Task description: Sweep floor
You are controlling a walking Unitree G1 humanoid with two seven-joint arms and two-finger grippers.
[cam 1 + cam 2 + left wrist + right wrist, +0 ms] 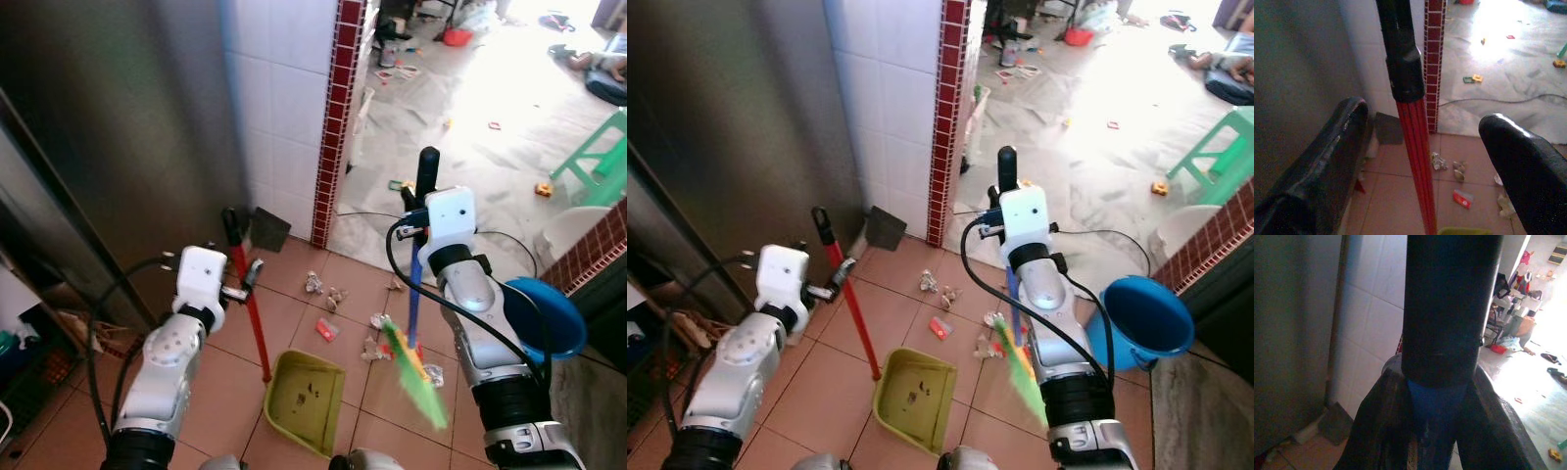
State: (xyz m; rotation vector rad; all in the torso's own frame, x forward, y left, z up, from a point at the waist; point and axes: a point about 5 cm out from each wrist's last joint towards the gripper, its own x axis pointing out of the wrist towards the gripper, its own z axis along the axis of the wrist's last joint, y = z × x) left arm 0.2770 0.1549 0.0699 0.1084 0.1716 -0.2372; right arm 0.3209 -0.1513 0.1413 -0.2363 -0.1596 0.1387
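Terracotta floor tiles (216, 382) carry the mess: crumpled scraps of paper (313, 283) and a small red wrapper (326, 331) lie scattered between the olive-green plastic dustpan (306, 401) and the doorway. The dustpan sits flat on the tiles near the robot's feet, its long red handle with a black grip (245, 294) rising up and to the left. The left tool (247, 279) is at that handle just below the black grip; in the left wrist view the red shaft (1418, 161) stands between the two black fingers (1317, 181) with a clear gap on either side, so the tool is wide open around it and not clamped.

The right tool (1002, 211) is closed tight on the blue broom stick with a black top (427, 176), both fingers (1376, 426) pressed against it. The broom hangs down beside the right arm, and its green and yellow bristles (416, 377) are blurred, low over the tiles just right of the dustpan and close to the nearest scraps.

A white-tiled wall corner with a dark red tile strip (333, 117) stands right behind the litter, and a grey metal panel (108, 127) fills the left side. A round blue plastic bucket (1146, 318) sits close by the right arm. A black cable (509, 240) runs across the pale floor beyond, where small toys (544, 189) and a green plastic stool (600, 147) lie well apart.
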